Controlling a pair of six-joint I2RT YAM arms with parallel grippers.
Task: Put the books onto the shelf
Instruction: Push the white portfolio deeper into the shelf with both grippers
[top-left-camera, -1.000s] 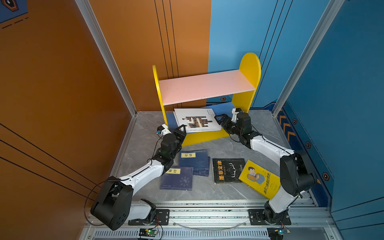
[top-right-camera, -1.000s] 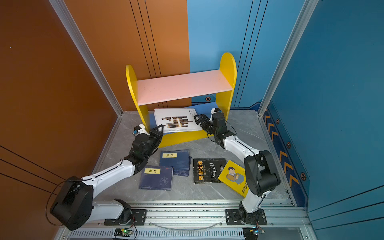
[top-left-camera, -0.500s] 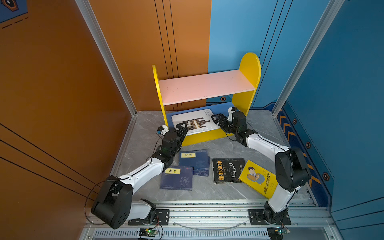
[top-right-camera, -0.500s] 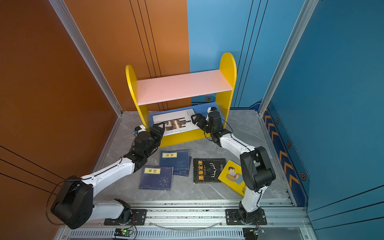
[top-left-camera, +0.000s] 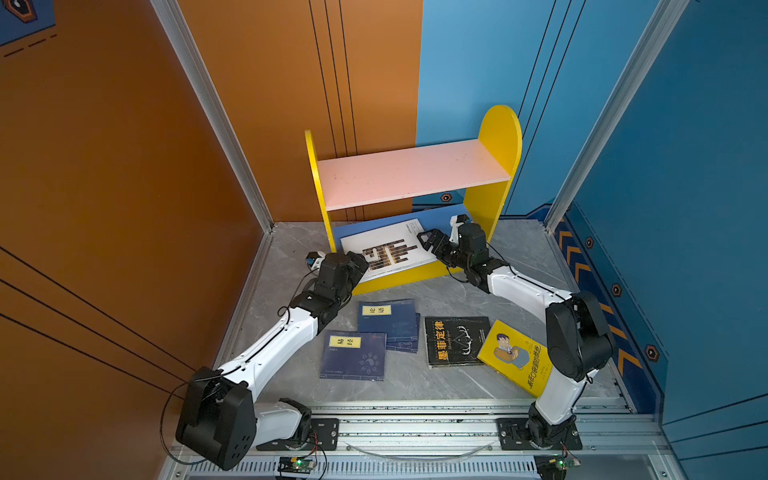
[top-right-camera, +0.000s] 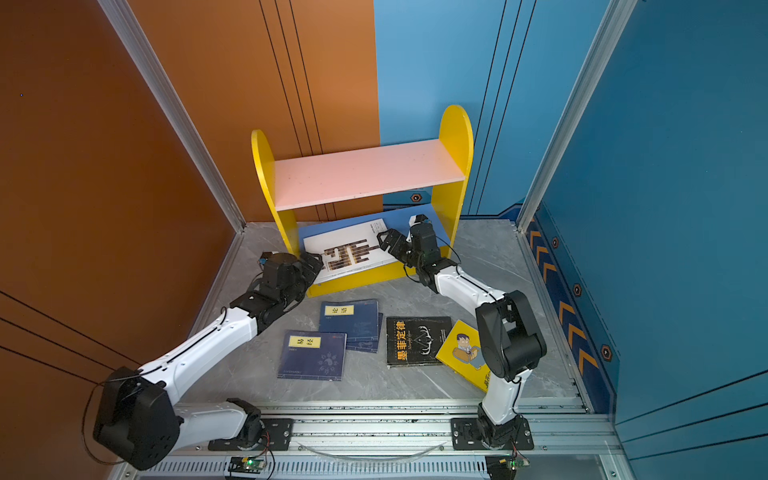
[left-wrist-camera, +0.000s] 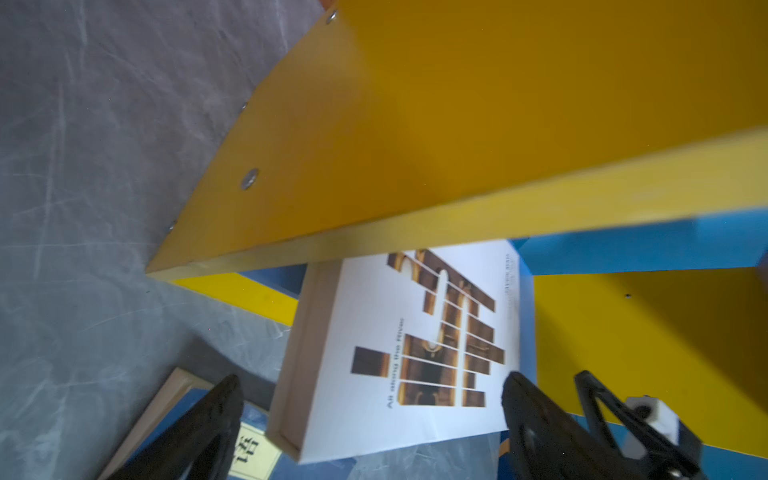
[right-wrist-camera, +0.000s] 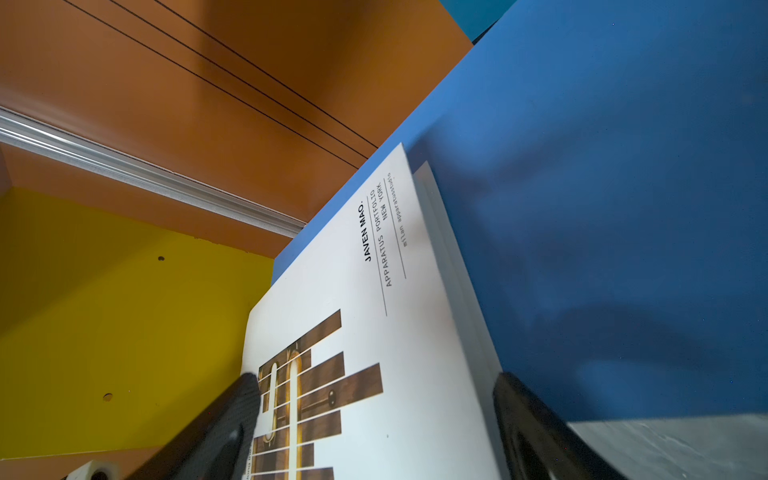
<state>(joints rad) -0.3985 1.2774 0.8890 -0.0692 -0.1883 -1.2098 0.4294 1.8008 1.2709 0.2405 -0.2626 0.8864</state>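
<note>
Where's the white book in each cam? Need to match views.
Top view: white book mid-frame, lying on the blue lower board.
Top view: white book just left of mid-frame, on the same board.
Left wrist: white book in the lower middle of the picture.
Right wrist: white book in the lower middle, running diagonally.
Shared landmark: the blue lower board beside the book, in all four.

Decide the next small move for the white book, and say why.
Probably the open left gripper should nudge the white book further in: it lies on the blue board, but its front corner overhangs the yellow strip.
</note>
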